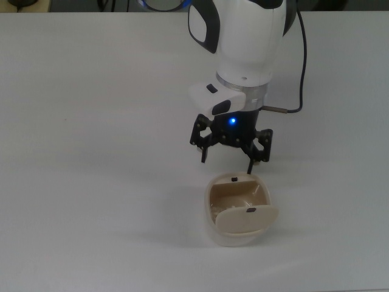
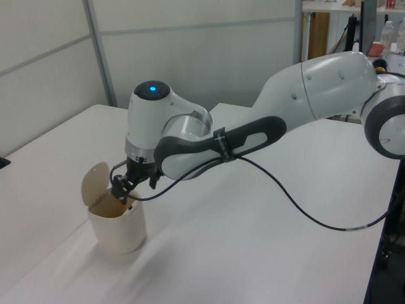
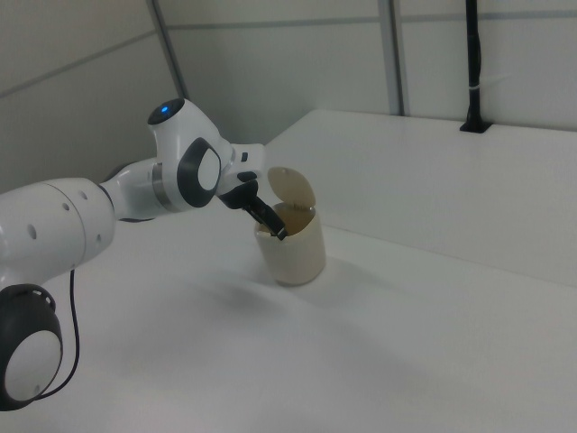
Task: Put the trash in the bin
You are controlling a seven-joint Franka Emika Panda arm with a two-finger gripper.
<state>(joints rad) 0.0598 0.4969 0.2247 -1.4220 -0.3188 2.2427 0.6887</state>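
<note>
- Top view: white desk [image 1: 91,152], bare apart from the items listed.
- Top view: bin [image 1: 238,210], cream-beige, rounded corners, standing low and right of centre; flap lid [image 1: 247,219] tipped up at the edge nearest the top view's bottom, dark mark on lid and another on the far rim.
- Top view: gripper [image 1: 227,164], black, fingers spread wide and holding nothing, just above the bin's far rim; blue light lit on the wrist.
- Top view: black cable [image 1: 301,61] running from the wrist toward the top view's right.
- Top view: trash, no white wad to be seen on the desk or between the fingers; it lies inside the bin.
- Left view: bin [image 2: 117,228] upright at the left view's lower left, lid [image 2: 95,182] raised; gripper [image 2: 124,190] at the rim, fingers apart; arm [image 2: 253,126] reaching in from the left view's right.
- Right view: bin [image 3: 291,239] mid-desk, lid standing up; gripper [image 3: 270,221] at its near rim on the right view's left.
</note>
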